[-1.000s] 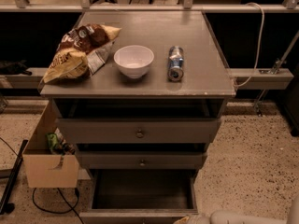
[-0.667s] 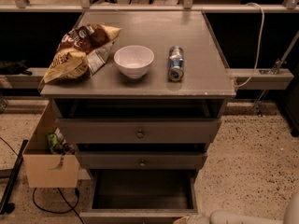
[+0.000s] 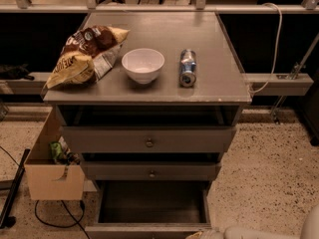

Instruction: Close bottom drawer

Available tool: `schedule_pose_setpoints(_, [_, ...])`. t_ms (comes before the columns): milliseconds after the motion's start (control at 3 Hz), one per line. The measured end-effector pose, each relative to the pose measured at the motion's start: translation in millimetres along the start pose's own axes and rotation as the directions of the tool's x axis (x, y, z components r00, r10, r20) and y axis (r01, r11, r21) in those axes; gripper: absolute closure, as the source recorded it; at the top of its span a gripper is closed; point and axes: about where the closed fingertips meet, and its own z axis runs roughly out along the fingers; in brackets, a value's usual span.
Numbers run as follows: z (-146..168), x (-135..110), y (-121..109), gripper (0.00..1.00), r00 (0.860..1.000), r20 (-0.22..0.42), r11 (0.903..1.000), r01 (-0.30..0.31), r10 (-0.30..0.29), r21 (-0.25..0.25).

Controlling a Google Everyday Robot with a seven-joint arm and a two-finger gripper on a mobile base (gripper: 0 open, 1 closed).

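Note:
The bottom drawer [image 3: 149,203] of the grey-brown cabinet [image 3: 149,98] is pulled far out. Its dark boxy inside is empty and its flat grey front [image 3: 137,231] lies at the bottom edge of the view. My gripper [image 3: 199,234] just shows at the bottom edge, by the right end of that drawer front, with the white arm [image 3: 259,231] trailing off to the right. Above the bottom drawer are the middle drawer with a small knob [image 3: 152,173] and the wide drawer with a round knob [image 3: 149,143], both slightly out.
On the cabinet top lie a chip bag [image 3: 84,56], a white bowl [image 3: 143,64] and a can on its side [image 3: 187,67]. A cardboard box [image 3: 50,166] stands on the floor to the left, with cables beside it. Speckled floor lies to the right.

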Motion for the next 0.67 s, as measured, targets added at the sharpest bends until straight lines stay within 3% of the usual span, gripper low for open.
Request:
schedule_pose_setpoints(333, [0,1,1,0.36,1.0,0.001,1.0,-0.003,0.003,-0.001])
schedule_pose_setpoints(667, [20,-8,-16,0.05,1.0,-0.007,0.9999,-0.009,0.009,0.007])
